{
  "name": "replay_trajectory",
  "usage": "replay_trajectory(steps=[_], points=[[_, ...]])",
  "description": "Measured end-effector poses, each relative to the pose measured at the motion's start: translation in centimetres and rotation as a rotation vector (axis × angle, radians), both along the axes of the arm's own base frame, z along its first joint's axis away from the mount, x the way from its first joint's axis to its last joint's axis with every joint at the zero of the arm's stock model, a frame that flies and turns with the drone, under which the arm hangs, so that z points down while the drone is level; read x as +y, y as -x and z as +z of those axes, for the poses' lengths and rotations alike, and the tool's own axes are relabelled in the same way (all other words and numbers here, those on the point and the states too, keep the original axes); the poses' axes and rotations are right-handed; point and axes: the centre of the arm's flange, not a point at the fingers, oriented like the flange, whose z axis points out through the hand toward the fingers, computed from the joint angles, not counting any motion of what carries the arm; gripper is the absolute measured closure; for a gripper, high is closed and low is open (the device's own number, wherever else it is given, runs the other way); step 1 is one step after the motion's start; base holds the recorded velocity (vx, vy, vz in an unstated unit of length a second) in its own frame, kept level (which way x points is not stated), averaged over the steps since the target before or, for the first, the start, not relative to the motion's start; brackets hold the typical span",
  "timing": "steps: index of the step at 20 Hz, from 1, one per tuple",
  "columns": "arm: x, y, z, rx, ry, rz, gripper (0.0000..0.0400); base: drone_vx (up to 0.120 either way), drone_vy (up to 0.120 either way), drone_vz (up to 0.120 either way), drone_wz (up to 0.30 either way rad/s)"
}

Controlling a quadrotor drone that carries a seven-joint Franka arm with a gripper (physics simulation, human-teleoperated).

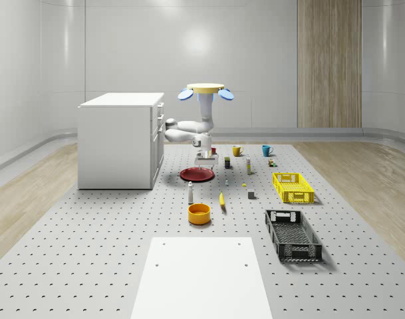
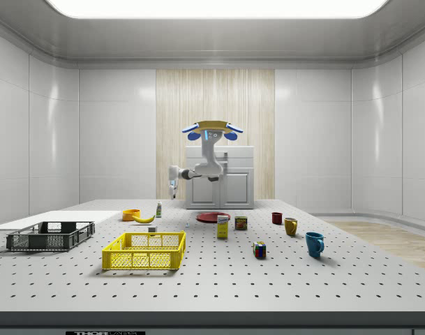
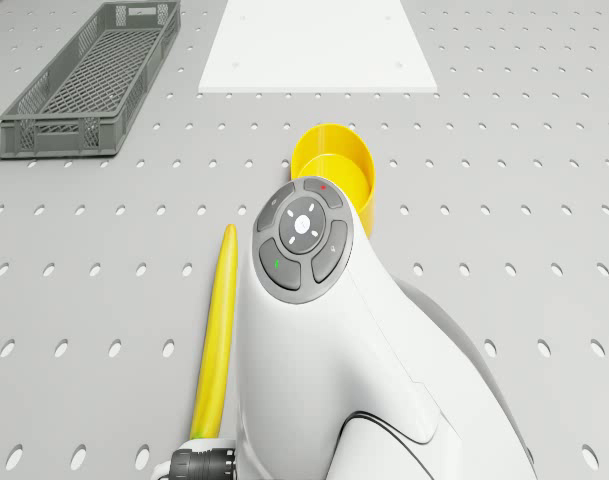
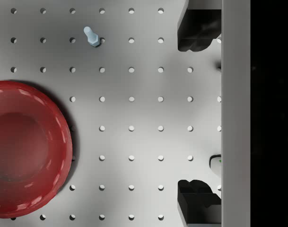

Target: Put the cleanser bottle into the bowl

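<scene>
A grey perforated table (image 1: pixel 89 252) fills a pale-walled room with a white cabinet (image 1: pixel 119 139) at its far end. The cleanser bottle (image 1: pixel 190 193) is a small, slim white bottle standing upright just behind the orange-yellow bowl (image 1: pixel 199 213), with a banana (image 1: pixel 222 199) just beside them. The drone (image 1: pixel 205 91) hovers above the red plate (image 1: pixel 197 175), next to the cabinet. Its white arm (image 1: pixel 189 129) bends downward, the gripper (image 1: pixel 205 159) pointing straight down beside the plate, fingers (image 4: pixel 196 30) spread wide apart and holding nothing.
</scene>
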Motion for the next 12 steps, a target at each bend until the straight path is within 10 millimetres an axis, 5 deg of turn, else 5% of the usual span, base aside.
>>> replay_trajectory(steps=[12], points=[[0.00,0.00,0.00,0.000,0.000,0.000,0.0000,0.120,0.000,0.000,0.000]])
